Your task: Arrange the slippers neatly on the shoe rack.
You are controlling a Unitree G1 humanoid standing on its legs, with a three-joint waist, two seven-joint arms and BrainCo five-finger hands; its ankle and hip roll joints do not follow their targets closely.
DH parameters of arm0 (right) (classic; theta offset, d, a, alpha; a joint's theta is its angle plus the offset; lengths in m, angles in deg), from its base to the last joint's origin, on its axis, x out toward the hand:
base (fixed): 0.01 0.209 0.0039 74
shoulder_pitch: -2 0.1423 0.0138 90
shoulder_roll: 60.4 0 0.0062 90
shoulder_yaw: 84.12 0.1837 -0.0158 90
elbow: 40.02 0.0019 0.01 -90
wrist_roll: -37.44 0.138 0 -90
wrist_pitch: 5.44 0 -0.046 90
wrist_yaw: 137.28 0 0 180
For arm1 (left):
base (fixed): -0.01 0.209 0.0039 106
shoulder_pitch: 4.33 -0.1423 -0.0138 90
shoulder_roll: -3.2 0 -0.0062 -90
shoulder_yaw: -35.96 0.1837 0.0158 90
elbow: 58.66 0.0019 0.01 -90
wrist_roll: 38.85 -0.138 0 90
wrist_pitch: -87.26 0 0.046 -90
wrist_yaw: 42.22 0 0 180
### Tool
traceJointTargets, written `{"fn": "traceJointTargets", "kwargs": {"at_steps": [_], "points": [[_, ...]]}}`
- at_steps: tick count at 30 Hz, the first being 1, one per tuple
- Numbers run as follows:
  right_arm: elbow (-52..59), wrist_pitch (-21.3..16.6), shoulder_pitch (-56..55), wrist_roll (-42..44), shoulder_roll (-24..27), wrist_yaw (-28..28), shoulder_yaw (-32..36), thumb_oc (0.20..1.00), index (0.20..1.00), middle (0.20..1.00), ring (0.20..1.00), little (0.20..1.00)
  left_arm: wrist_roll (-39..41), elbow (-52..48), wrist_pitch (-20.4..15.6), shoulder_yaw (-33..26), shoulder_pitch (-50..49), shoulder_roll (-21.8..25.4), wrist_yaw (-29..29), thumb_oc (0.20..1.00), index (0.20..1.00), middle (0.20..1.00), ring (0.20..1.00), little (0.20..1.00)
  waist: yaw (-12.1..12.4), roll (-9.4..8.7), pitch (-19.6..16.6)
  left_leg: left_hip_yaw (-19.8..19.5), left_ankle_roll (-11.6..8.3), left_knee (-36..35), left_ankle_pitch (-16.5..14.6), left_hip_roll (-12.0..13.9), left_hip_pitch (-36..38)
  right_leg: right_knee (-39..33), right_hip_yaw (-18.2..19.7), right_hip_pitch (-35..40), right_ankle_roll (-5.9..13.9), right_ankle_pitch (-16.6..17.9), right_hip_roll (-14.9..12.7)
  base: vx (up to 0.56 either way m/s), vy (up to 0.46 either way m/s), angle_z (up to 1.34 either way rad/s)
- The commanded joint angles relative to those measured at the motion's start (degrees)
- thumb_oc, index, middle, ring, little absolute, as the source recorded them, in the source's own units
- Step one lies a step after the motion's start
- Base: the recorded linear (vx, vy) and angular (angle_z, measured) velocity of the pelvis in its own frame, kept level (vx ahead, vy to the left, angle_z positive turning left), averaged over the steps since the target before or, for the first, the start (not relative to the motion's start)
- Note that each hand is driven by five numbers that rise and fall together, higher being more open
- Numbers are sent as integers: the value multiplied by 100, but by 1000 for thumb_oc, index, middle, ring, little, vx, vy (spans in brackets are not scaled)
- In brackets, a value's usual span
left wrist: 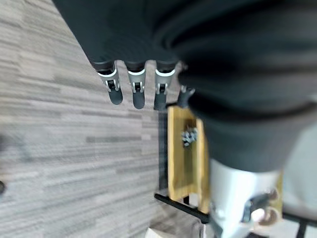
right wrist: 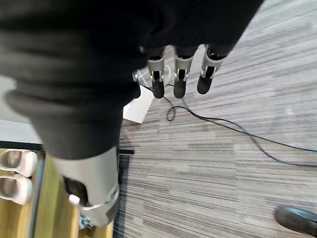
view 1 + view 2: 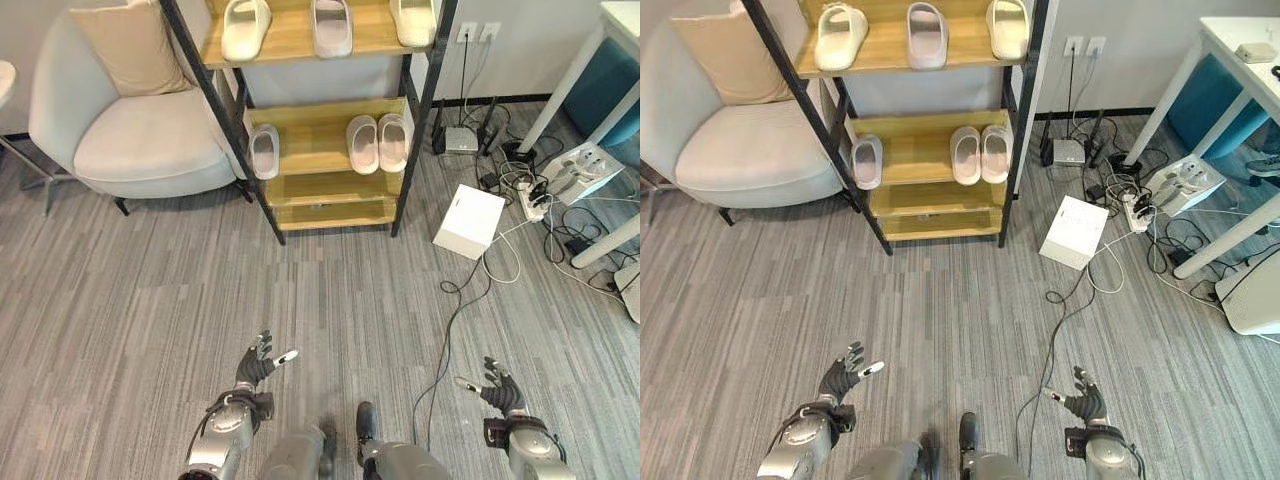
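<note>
Presently, six slippers [image 3: 363,143] are seen on the shoe rack [image 3: 300,160]; both the left hand [image 3: 258,362] and right hand [image 3: 497,390] are held open, empty. Light, soft foam is judged; a sidewall grasp is advised.

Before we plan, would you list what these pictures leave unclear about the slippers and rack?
- Top-shelf slippers: toes cut off by the left eye view's upper edge.
- Single slipper on the middle shelf: in full view beside the rack's post.
- Bottom shelf: mostly hidden under the middle shelf.
- Both hands, left hand and right hand, empty.
</note>
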Motion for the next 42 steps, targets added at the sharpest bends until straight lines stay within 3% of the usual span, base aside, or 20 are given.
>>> {"fn": "traceJointTargets", "kwargs": {"at_steps": [1,4,5,6,8,9,10,14,15,16,17,18,21,23,26,30,34,36,39,42], "points": [[227,-161,-119,27,272,135,187,1000,1000,1000,1000,1000,-11,-157,-143,-49,40,65,-76,1000,1000,1000,1000,1000,-31,120,39,-97,-26,-912,537,115,169,392,-90,340,624,-1098,-145,320,78,28],[241,-110,-148,-34,242,104,163,1000,1000,1000,1000,1000,35,-150,-155,-119,-10,59,-99,1000,1000,1000,1000,1000,1,124,-37,46,-32,-912,556,197,135,384,-10,508,666,-1166,-156,551,224,0],[271,-47,-208,-187,192,7,105,1000,1000,1000,1000,1000,68,-20,-151,-181,-110,17,-102,1000,1000,1000,1000,1000,69,113,-238,153,22,-912,1008,174,344,479,107,791,795,-1216,-340,609,272,-37],[272,-46,-209,-187,191,7,106,1000,1000,1000,1000,1000,68,-18,-152,-180,-110,18,-102,1000,1000,1000,1000,1000,83,108,-235,167,23,-912,1004,173,352,481,120,794,797,-1218,-346,823,368,-33],[228,-32,-227,-180,47,-58,77,1000,1000,1000,1000,1000,51,123,-121,-164,-127,47,-94,1000,1000,1000,1000,1000,128,-31,-379,291,258,-813,812,38,640,1313,202,619,1057,-731,-672,573,271,-32],[228,-32,-227,-180,48,-58,76,1000,1000,1000,1000,1000,51,123,-121,-165,-127,46,-94,1000,1000,1000,1000,1000,120,-26,-390,282,257,-823,823,41,628,1319,194,603,1055,-731,-667,637,347,-32],[249,-29,-245,-148,4,-90,52,1000,1000,1000,1000,1000,64,60,-114,-146,-147,142,-65,1000,1000,1000,1000,1000,116,-64,-336,353,444,-704,546,-50,840,2502,178,139,1173,-142,-898,277,175,-19],[199,-18,-207,-184,-36,-74,6,1000,1000,1000,1000,1000,5,-4,-89,-95,-113,248,-56,1000,1000,1000,1000,1000,103,-41,-198,479,659,-654,262,-150,1194,3878,50,-499,1181,311,-1198,291,199,14],[201,-26,-168,-171,-73,-70,-17,1000,1000,1000,1000,1000,0,-38,-90,-69,-91,270,-49,1000,1000,1000,1000,1000,97,15,-140,484,687,-697,218,-131,1325,4028,-12,-782,1077,202,-1222,222,130,-9],[230,-26,-163,-146,-77,-77,-7,1000,1000,1000,1000,1000,-7,-75,-92,-59,-79,290,-40,1000,1000,1000,1000,1000,88,67,-104,485,696,-702,202,-105,1396,3916,-99,-866,1064,55,-1214,298,59,-8],[260,-82,-97,-83,-96,-72,3,1000,1000,1000,1000,1000,-25,-78,-116,-48,-27,313,-24,1000,1000,1000,1000,1000,81,202,-6,525,655,-747,139,21,1590,3321,-395,-988,977,-508,-1118,193,2,5],[260,-82,-95,-83,-96,-72,3,1000,1000,1000,1000,1000,-25,-78,-116,-48,-25,312,-24,1000,1000,1000,1000,1000,77,206,-3,520,653,-750,142,26,1593,3310,-403,-980,973,-503,-1112,204,-35,17],[251,-47,-27,-43,-113,-64,9,1000,1000,1000,1000,1000,-163,-142,-103,25,-29,337,39,1000,1000,1000,1000,1000,68,290,51,543,555,-776,92,154,1724,1850,-436,-921,1059,-672,-862,156,-106,12],[317,-6,-37,-59,-109,-69,26,1000,1000,1000,1000,1000,-259,-184,-138,27,0,340,46,1000,1000,1000,1000,1000,57,289,60,581,445,-777,61,199,1822,644,-198,-927,1216,-361,-669,210,-194,13],[324,9,-66,-140,-78,-67,38,1000,1000,1000,1000,1000,-278,-268,-171,-9,-23,358,61,1000,1000,1000,1000,1000,44,290,33,590,377,-781,-5,229,1967,405,-56,-986,1299,-162,-629,289,-282,30],[322,8,-167,-99,-90,-142,78,1000,1000,1000,1000,1000,-241,-237,-127,-4,-98,281,135,1000,1000,1000,1000,1000,-18,272,-135,524,208,-763,-168,423,2271,520,87,-726,1099,-260,-525,317,-334,32],[312,-66,-144,95,53,-165,87,1000,1000,1000,1000,1000,1,-157,-111,59,-65,170,125,1000,1000,1000,1000,1000,13,147,-75,211,34,642,98,422,1594,368,17,-259,793,-494,-443,163,-285,-5],[303,-49,-150,108,80,-166,110,1000,1000,1000,1000,1000,29,-159,-79,75,-62,145,129,1000,1000,1000,1000,1000,-4,109,-103,188,75,380,9,413,1464,312,-70,-188,778,-576,-480,52,-94,-17],[221,-117,-125,108,145,-34,166,1000,1000,1000,1000,1000,-44,-103,-31,150,-8,133,84,1000,1000,1000,1000,1000,-20,68,-89,137,78,-245,428,414,1067,312,-319,-50,741,-693,-498,36,-11,8],[188,-80,-196,101,78,-92,156,1000,1000,1000,1000,1000,79,-128,-76,138,-39,84,108,1000,1000,1000,1000,1000,-30,204,-213,75,97,-851,485,413,1408,363,-237,-39,765,-704,-419,106,113,10]]}}
